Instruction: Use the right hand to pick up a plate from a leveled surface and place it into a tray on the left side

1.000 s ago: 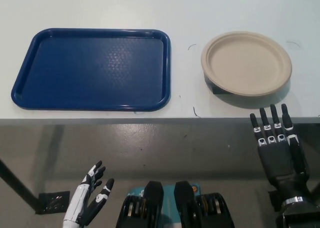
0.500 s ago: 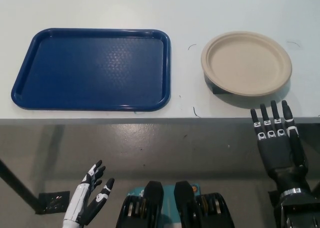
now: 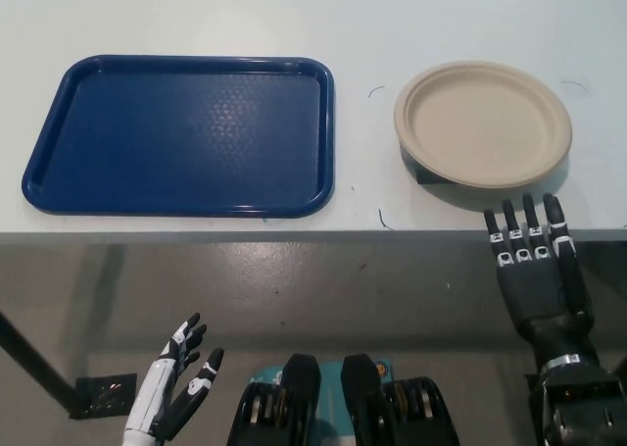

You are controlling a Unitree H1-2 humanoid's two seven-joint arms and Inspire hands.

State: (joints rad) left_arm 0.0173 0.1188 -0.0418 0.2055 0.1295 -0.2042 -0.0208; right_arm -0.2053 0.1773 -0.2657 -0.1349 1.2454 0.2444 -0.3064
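A beige round plate (image 3: pixel 483 123) rests on a small dark block on the pale table, at the right. A blue tray (image 3: pixel 181 135) lies flat on the table's left part with nothing in it. My black right hand (image 3: pixel 534 270) is open with its fingers stretched forward, its fingertips (image 3: pixel 522 209) just past the table's front edge, a little below the plate and apart from it. My white left hand (image 3: pixel 176 382) hangs open at the lower left, below table level.
The table's front edge (image 3: pixel 294 233) runs across the middle of the view, with grey floor below it. A dark table leg (image 3: pixel 29 363) slants at the lower left. Small dark marks (image 3: pixel 382 218) dot the tabletop between tray and plate.
My right hand has moved slightly forward and left, so its fingertips now reach farther over the table's front edge toward the plate. The left hand, plate and tray have not moved.
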